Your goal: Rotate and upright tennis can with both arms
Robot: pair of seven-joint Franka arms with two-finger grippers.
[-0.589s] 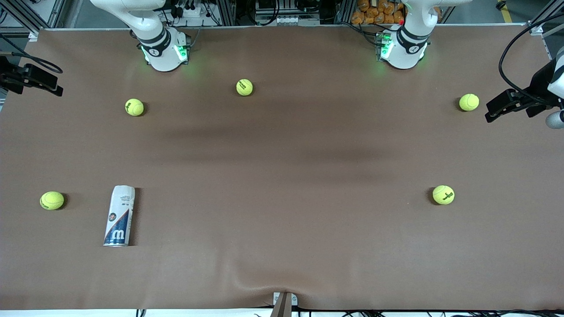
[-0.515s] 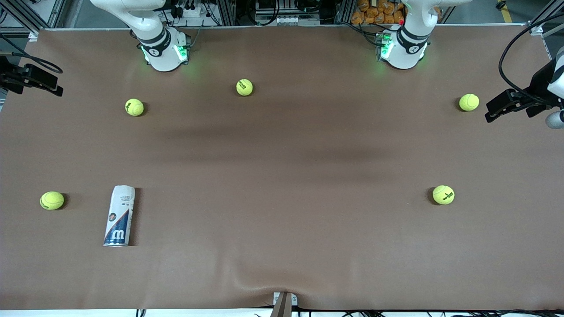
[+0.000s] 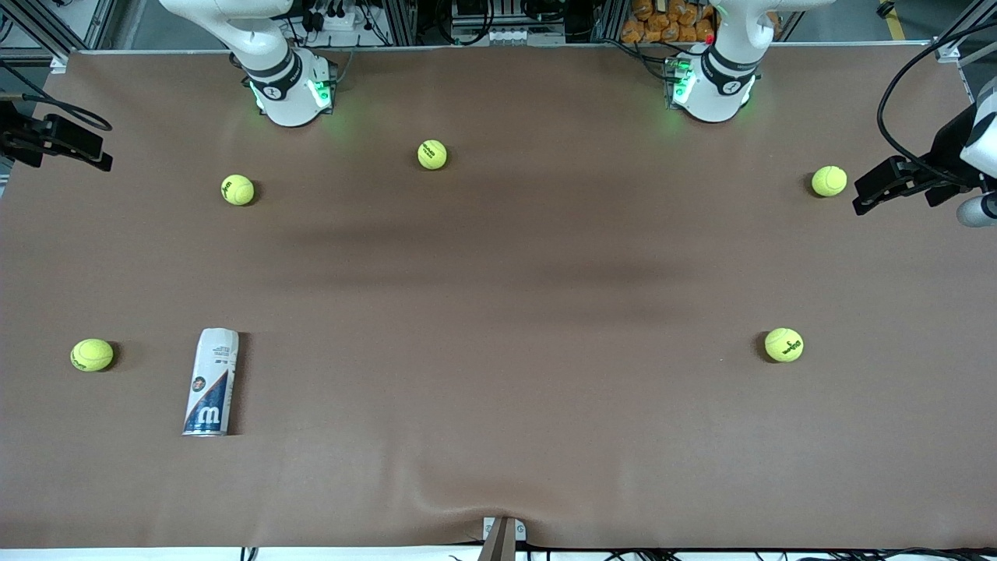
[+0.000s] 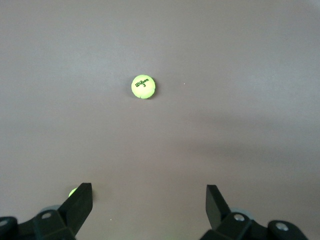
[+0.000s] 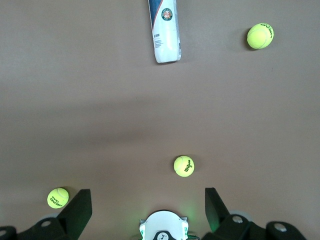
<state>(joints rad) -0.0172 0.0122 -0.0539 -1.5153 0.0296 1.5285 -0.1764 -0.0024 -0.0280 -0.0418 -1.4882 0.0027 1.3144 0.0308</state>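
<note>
progress: none yet | tennis can (image 3: 211, 382) lies flat on bench (image 3: 498, 273), near right arm's end, untouched | left gripper (image 4: 149, 202) wide, empty, well away from can | right gripper (image 5: 148, 202) wide, empty, high over bench | left: reach, rotate, upright

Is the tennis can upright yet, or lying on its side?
Lying on its side. The tennis can rests lengthwise on the table, its label along its full length facing up, no gripper touching it.
</note>
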